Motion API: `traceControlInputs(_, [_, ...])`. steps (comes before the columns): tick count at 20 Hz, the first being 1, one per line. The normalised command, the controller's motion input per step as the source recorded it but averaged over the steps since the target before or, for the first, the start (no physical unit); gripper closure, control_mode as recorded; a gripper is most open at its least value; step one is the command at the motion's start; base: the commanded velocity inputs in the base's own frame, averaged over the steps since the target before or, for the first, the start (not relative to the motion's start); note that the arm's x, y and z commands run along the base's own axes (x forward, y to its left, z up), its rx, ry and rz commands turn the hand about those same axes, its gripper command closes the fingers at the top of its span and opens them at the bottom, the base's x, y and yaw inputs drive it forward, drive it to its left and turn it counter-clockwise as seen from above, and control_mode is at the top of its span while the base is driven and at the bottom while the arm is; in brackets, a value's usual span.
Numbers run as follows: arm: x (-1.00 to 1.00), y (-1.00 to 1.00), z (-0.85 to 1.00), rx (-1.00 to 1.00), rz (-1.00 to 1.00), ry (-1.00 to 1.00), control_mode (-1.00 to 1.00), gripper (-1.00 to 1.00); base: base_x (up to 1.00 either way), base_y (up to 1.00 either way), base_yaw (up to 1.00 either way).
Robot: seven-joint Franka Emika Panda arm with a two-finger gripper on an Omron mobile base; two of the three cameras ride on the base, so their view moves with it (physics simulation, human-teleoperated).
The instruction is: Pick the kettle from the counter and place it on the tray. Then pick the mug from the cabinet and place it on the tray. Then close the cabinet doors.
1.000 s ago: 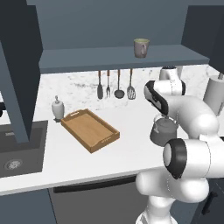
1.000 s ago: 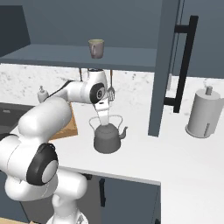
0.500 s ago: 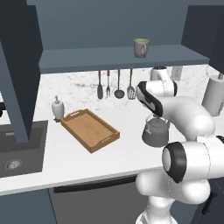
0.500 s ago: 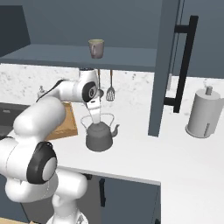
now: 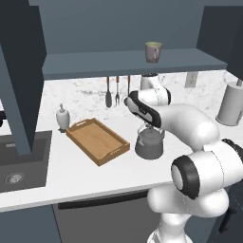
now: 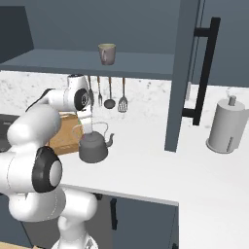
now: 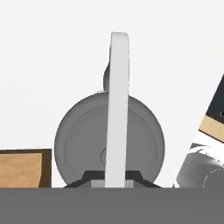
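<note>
The tool [image 6: 87,127] points straight down — pinching the kettle [image 6: 93,148] by its arched wire handle — the arm bent over it, beside the tray [image 5: 97,141] on the bench [image 5: 95,175].

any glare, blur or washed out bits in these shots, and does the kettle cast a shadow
Left base view: sharp, evenly lit, no glare; the squat dark grey metal kettle casts no clear shadow on the white marble-look counter. Right base view: equally crisp. Hand view: counter washed out to blank white; the kettle's handle looks broad and pale.

kitchen | marble counter [image 5: 95,171] | sink [image 5: 19,163] | hanging utensils [image 6: 109,95]
</note>
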Motion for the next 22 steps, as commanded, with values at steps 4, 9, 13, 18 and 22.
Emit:
traceControlInputs(4, [0.18, 0.75, 0.00, 0.00, 0.03, -0.01, -1.00, 1.00, 0.00, 0.00, 0.00])
traceControlInputs(9, [0.04, 0.65, 0.00, 0.00, 0.07, -0.05, -1.00, 1.00, 0.00, 0.00, 0.00])
traceControlInputs(13, [0.01, 0.61, 0.00, 0.00, 0.09, -0.07, -1.00, 1.00, 0.00, 0.00, 0.00])
traceControlInputs(18, [0.00, 0.55, 0.00, 0.00, 0.12, -0.18, -1.00, 1.00, 0.00, 0.00, 0.00])
traceControlInputs(22, [0.01, 0.42, 0.00, 0.01, 0.10, -0.21, -1.00, 1.00, 0.00, 0.00, 0.00])
